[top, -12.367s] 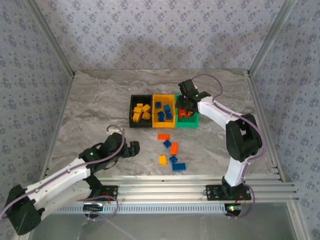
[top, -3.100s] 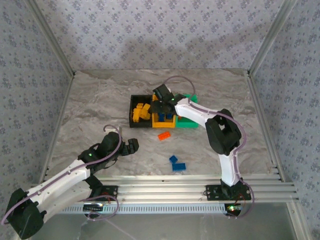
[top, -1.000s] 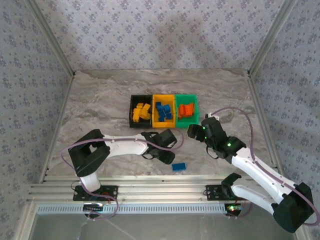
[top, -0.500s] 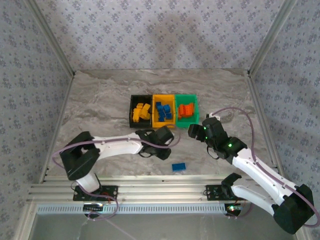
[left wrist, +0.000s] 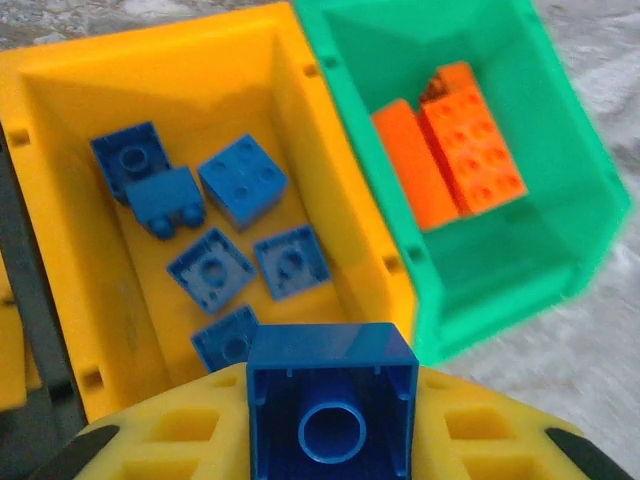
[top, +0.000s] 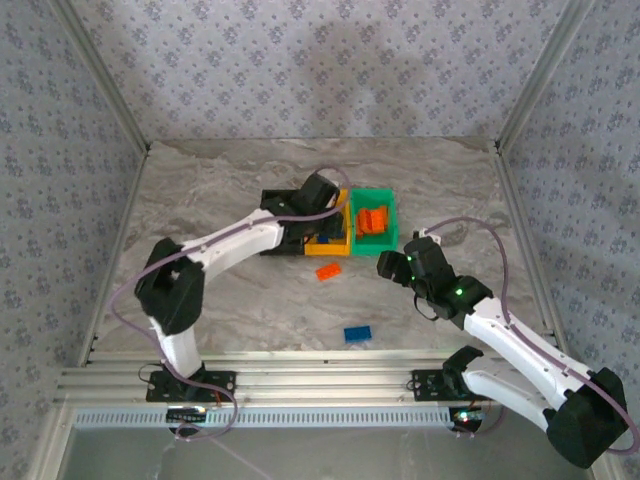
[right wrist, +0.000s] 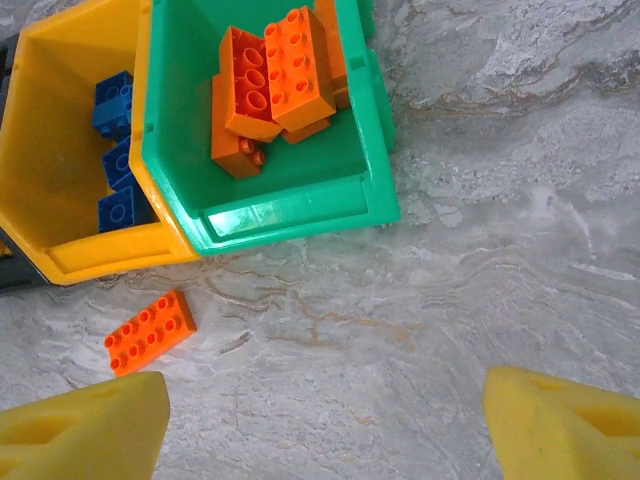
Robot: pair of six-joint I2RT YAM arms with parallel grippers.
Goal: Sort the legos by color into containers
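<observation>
My left gripper [left wrist: 332,425] is shut on a blue lego [left wrist: 332,400], hollow underside toward the camera, and hangs above the near end of the yellow-orange container [left wrist: 300,120]. Several blue legos [left wrist: 240,180] lie inside that container. The green container [left wrist: 560,230] beside it holds orange legos [left wrist: 465,145]. From above, the left gripper [top: 320,195] covers part of the yellow container [top: 330,243] and the black one [top: 272,240]. One orange lego [top: 326,270] and one blue lego [top: 357,333] lie on the table. My right gripper [right wrist: 325,430] is open over bare table, right of the orange lego [right wrist: 150,331].
The three containers stand side by side in the middle of the marble table [top: 200,220]. Patterned walls and metal rails [top: 330,375] bound the workspace. The right arm [top: 500,330] stretches along the near right side.
The left gripper shut on a blue lego near the table's front and carried it away from me to above the yellow container. The right arm moved from above the containers out over the table.
</observation>
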